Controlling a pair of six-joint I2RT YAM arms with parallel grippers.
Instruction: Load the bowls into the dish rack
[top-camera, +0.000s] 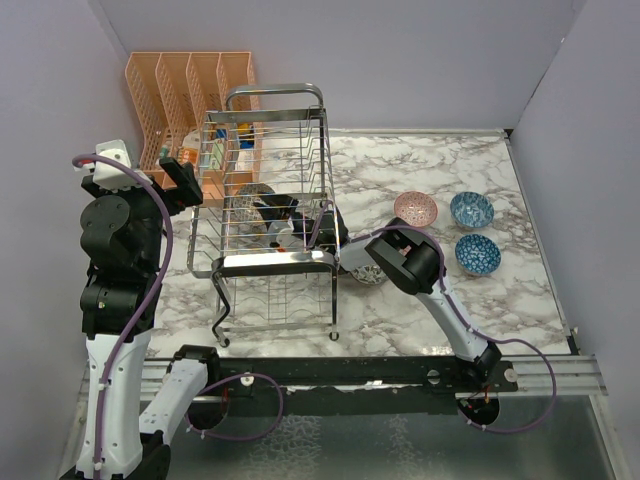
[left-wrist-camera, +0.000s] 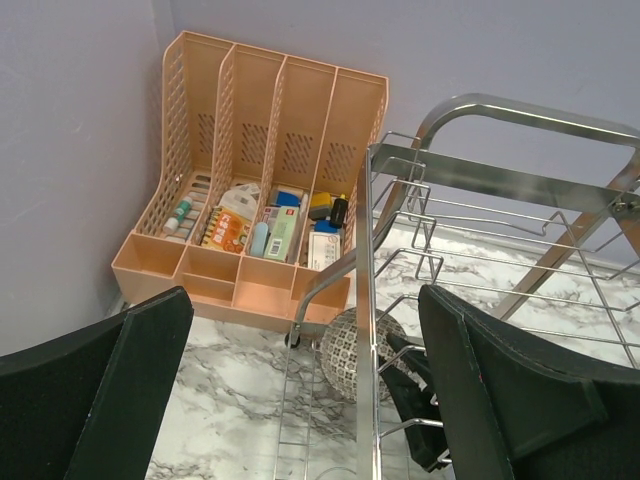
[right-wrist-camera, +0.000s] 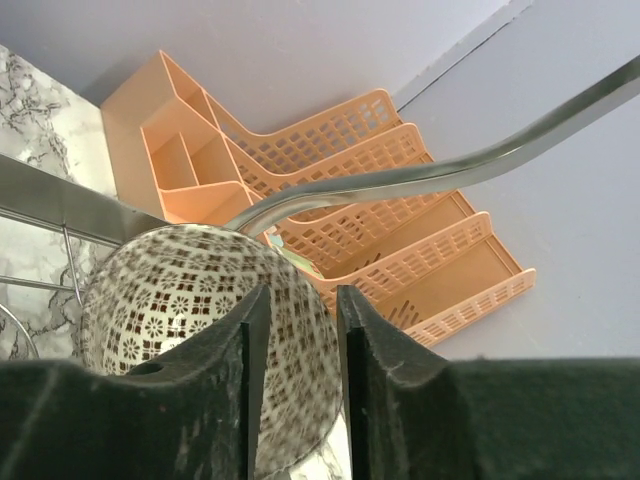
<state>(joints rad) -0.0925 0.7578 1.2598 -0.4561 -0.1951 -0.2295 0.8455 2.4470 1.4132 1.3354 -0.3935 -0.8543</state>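
On the marble table (top-camera: 520, 300), seen from the top camera, the chrome dish rack (top-camera: 272, 262) stands left of centre, just in front of an orange organizer (top-camera: 190, 85). The right gripper (top-camera: 283, 213) reaches in from the rack's right side, beside a grey-beige bowl (top-camera: 252, 194) inside the wires. A pink bowl (top-camera: 415, 208), a blue bowl (top-camera: 471, 209) and a second blue bowl (top-camera: 477, 253) sit on the marble to the right, well apart from the rack. A half-hidden bowl (top-camera: 372, 274) peeks from under the right arm. The left gripper (top-camera: 183, 170) is raised near the rack's left edge. From the left wrist, the left gripper (left-wrist-camera: 300, 400) gapes wide with nothing between its fingers (left-wrist-camera: 110, 390), looking down on the organizer (left-wrist-camera: 260, 180), the rack's top bars (left-wrist-camera: 480, 190) and the patterned bowl (left-wrist-camera: 352, 340) within. From the right wrist, the right gripper (right-wrist-camera: 302, 310) is closed to a narrow slot, its fingers (right-wrist-camera: 240, 390) pinching the bowl's wall (right-wrist-camera: 180, 290) under a rack bar (right-wrist-camera: 450, 170), with the organizer (right-wrist-camera: 400, 220) behind.
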